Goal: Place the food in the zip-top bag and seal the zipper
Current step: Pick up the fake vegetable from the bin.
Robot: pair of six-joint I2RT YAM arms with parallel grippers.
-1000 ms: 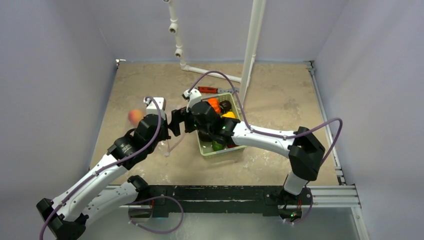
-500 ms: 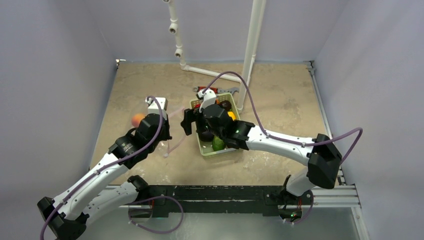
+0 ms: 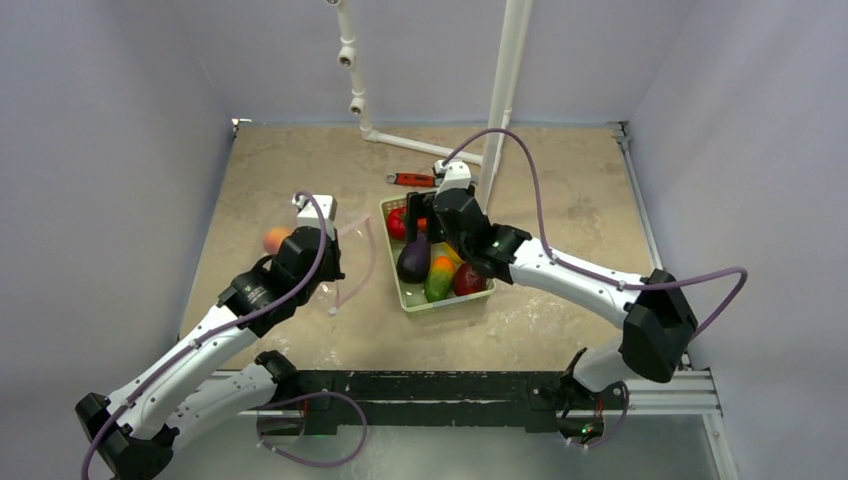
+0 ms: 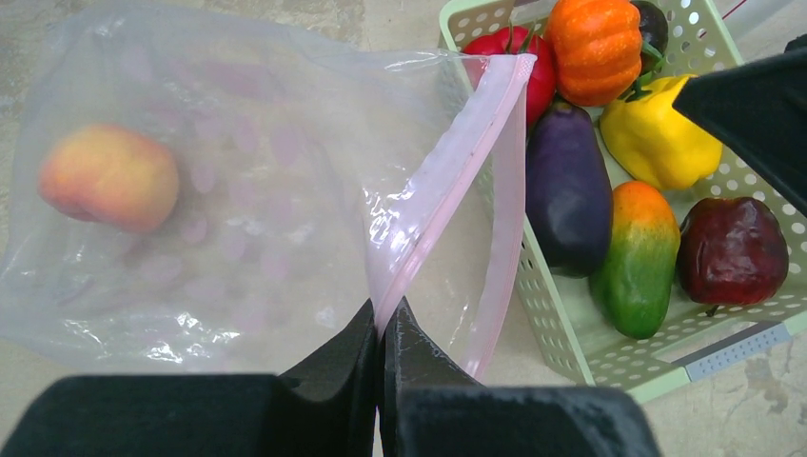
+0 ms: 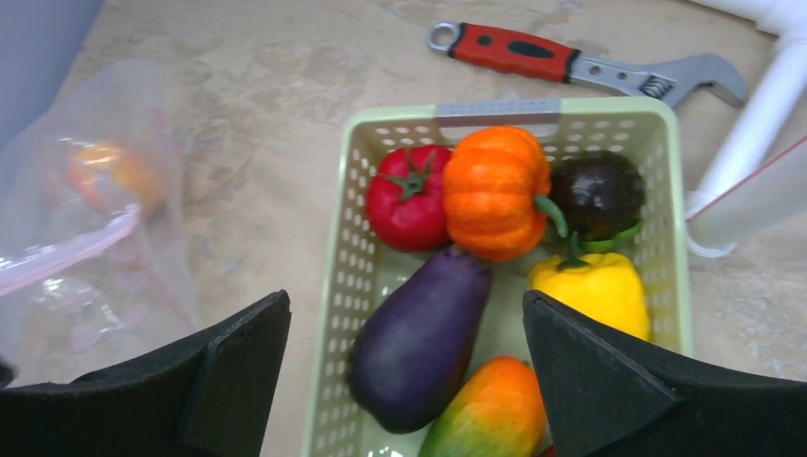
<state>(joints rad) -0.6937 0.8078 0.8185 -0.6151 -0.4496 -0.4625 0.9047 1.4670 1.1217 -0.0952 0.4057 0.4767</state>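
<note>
The clear zip-top bag (image 4: pixel 238 190) lies left of the basket with a peach (image 4: pixel 109 176) inside. My left gripper (image 4: pixel 383 319) is shut on the pink zipper strip (image 4: pixel 457 162) and holds the mouth up; it also shows in the top view (image 3: pixel 328 262). My right gripper (image 5: pixel 405 297) is open and empty above the light green basket (image 5: pixel 671 190). The basket holds a purple eggplant (image 5: pixel 419 333), red tomato (image 5: pixel 409 198), orange pumpkin (image 5: pixel 495 190), yellow pepper (image 5: pixel 590 290), a dark round piece (image 5: pixel 598 193), a green-orange mango (image 5: pixel 485 409) and a dark red apple (image 4: pixel 731 252).
A red-handled wrench (image 5: pixel 571 62) lies on the table just beyond the basket. A white pipe post (image 3: pixel 500 100) stands right behind the basket's far right corner, with a pipe along the back. Grey walls close in the table on three sides.
My right gripper has moved right, from the bag's mouth to above the basket, uncovering part of the food. The left gripper has kept its hold on the bag almost in place.
</note>
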